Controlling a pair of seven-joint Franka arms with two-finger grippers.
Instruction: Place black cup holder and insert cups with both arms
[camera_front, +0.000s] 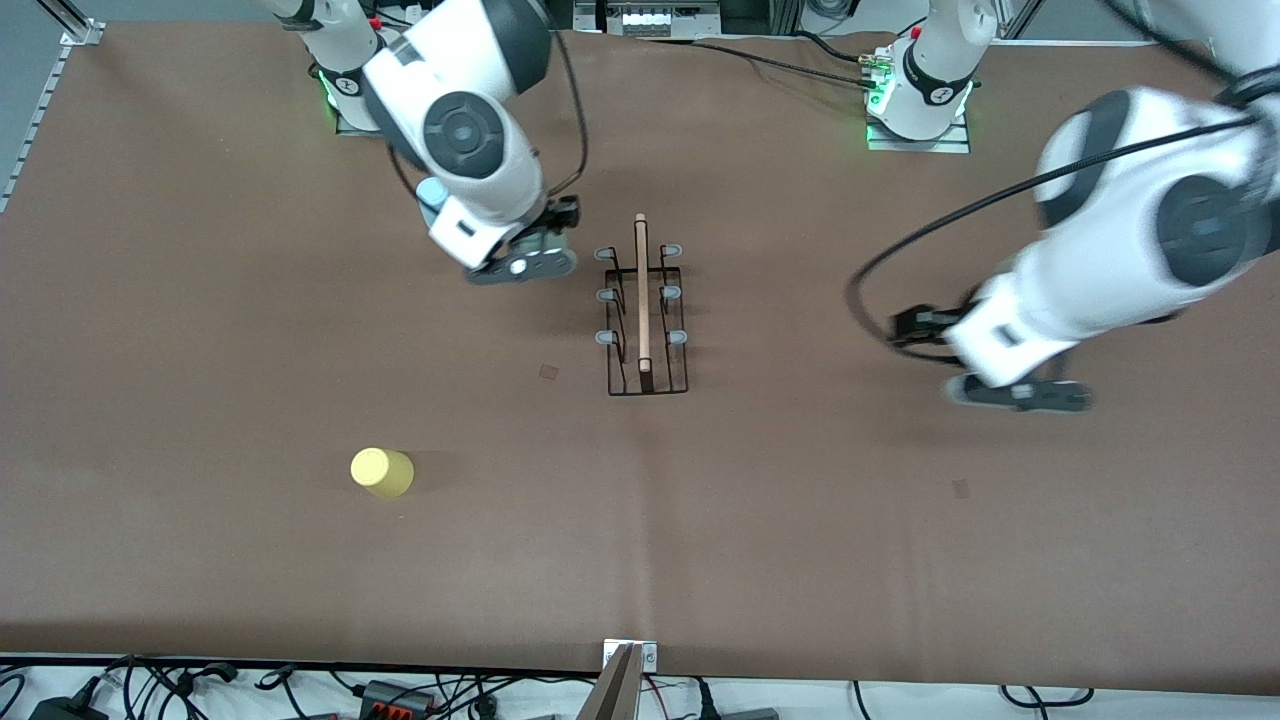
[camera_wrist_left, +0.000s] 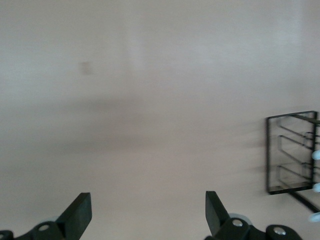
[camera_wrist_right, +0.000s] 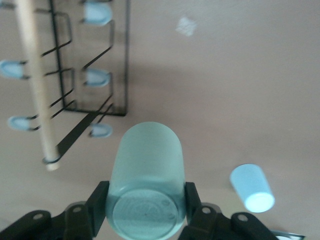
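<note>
The black cup holder (camera_front: 646, 310) stood mid-table, prongs bare. The left gripper (camera_wrist_left: 147, 212), fingers spread and empty, hung over bare table beside it; the right gripper (camera_wrist_right: 145, 212) pinched the mint cup (camera_wrist_right: 146, 180) above the table near the rack. A yellow cup (camera_front: 381, 471) lay nearer the camera.

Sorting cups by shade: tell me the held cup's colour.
Pale mint green cup, clearest in the right wrist view.

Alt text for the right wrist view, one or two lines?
The right hand grips a mint green cup upside down above the brown table, beside the black cup holder with its wooden rod. A light blue cup lies on the table.
</note>
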